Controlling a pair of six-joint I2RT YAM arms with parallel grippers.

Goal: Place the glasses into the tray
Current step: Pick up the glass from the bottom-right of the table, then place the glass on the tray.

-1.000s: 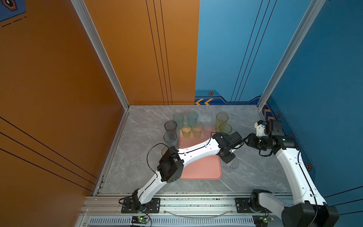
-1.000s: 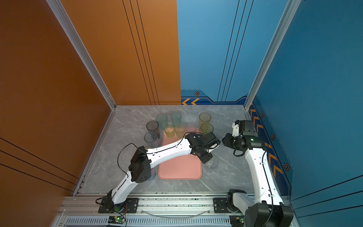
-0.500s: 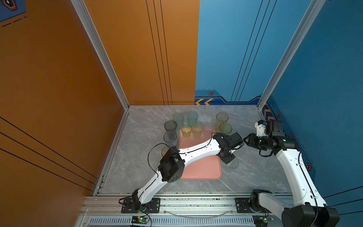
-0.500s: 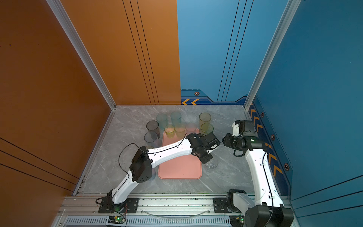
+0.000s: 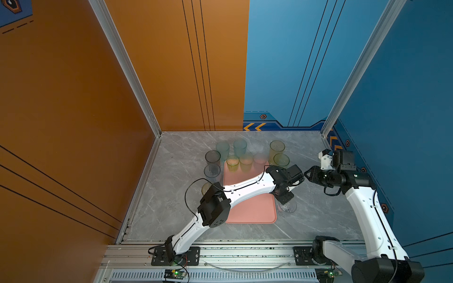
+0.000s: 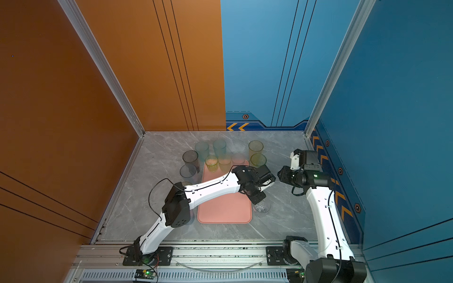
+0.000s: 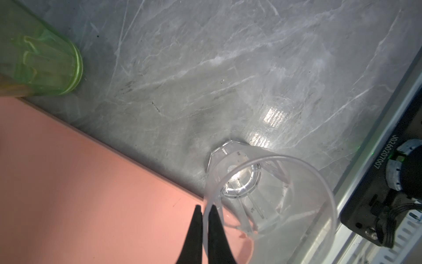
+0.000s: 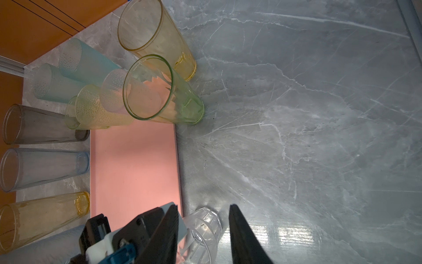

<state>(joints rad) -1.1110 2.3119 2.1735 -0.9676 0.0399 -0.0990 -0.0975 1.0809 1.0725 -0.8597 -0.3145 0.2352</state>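
Farthest to the left gripper's (image 7: 205,219) left, beyond the tray (image 5: 250,210), two grey glasses (image 5: 212,156) stand on the table (image 5: 171,196). The tray lies just left of the gripper, and the part nearest it is bare. The gripper is clenched on the clear glass (image 7: 262,194), with one of its fingers (image 7: 194,235) outside the rim and the other inside, pinching the thin wall between them. The glass stands upright directly below the gripper, just right of the tray's long edge, and its base seems to rest on the table. Close by on the right, the right gripper (image 5: 308,175) hovers with its jaws parted, grasping nothing.

The clear glass looks light, stiff and thin-walled. Its smooth surface may slip, and a hold on one side of the rim may let it swing when lifted. A deep bite on the rim wall seems the best hold, followed by a short, level carry left onto the tray.

Only the left wrist view shows the wall caught between the fingers. In both top views the gripper covers that part of the rim, and only the far side of the glass (image 6: 262,208) shows. The right wrist view shows an amber glass (image 8: 43,219) beside the tray, which the left arm largely hides from above. The green glass (image 7: 45,64) at the tray's far corner appears in both wrist views.
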